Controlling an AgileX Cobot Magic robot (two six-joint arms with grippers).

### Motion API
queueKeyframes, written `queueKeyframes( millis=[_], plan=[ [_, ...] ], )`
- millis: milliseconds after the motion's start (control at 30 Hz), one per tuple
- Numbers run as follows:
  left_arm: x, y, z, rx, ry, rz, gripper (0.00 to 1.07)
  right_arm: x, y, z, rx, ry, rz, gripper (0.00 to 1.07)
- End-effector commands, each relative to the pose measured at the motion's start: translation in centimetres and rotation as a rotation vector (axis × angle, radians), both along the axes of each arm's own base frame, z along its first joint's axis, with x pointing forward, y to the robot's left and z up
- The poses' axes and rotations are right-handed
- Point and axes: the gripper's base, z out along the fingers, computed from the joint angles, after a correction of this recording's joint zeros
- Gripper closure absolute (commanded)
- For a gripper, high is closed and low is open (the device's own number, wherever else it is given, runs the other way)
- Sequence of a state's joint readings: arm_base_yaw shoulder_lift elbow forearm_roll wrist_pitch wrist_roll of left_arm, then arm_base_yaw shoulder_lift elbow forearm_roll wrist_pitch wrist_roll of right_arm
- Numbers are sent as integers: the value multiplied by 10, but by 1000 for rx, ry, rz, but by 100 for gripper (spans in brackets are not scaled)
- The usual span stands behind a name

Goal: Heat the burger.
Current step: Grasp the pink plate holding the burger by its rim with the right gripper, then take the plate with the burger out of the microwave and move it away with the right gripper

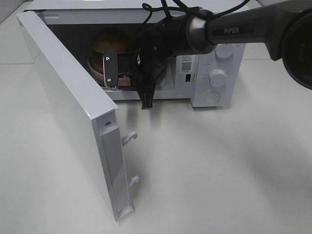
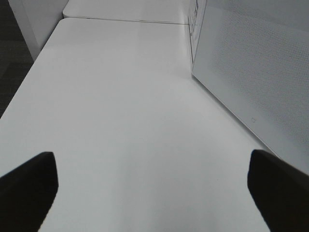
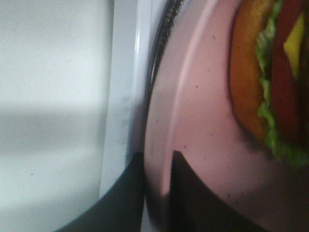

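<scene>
Right claw (image 3: 157, 193) clamped on the pink plate's (image 3: 203, 121) rim, burger (image 3: 270, 77) inside microwave (image 1: 219, 53); left claw (image 2: 154, 183) wide.

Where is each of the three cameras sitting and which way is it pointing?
Exterior high: mounted above, looking down at the open microwave with the burger inside; the right arm reaches in.
Left wrist: low over the table, looking along it past the microwave door; the open left pincer shows.
Right wrist: close at the microwave's opening, facing the pink plate; the right pincer grips its rim.
Shared: exterior and right wrist both show burger and plate.
</scene>
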State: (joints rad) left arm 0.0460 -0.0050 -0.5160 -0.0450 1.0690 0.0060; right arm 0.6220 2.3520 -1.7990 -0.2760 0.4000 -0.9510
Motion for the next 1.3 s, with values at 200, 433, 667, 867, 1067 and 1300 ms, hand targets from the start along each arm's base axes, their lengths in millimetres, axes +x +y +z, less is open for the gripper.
queueKeyframes(
  millis=[200, 433, 667, 867, 1067, 1300],
  plan=[
    [-2, 0, 0, -2, -12, 8, 7, -4, 4, 11, 33, 11, -12, 107],
    [-2, 0, 0, -2, -12, 8, 7, -12, 6, 25, 42, 44, -12, 107],
    [-2, 0, 0, -2, -12, 8, 7, -18, 1, 27, -62, 87, 55, 107],
    [-2, 0, 0, -3, -12, 8, 7, -21, -2, 29, -76, 99, 57, 107],
    [-2, 0, 0, -3, -12, 8, 7, -30, -8, 38, -82, 69, 106, 107],
    [-2, 0, 0, -3, -12, 8, 7, -44, -23, 45, -88, 58, 173, 107]
  ],
)
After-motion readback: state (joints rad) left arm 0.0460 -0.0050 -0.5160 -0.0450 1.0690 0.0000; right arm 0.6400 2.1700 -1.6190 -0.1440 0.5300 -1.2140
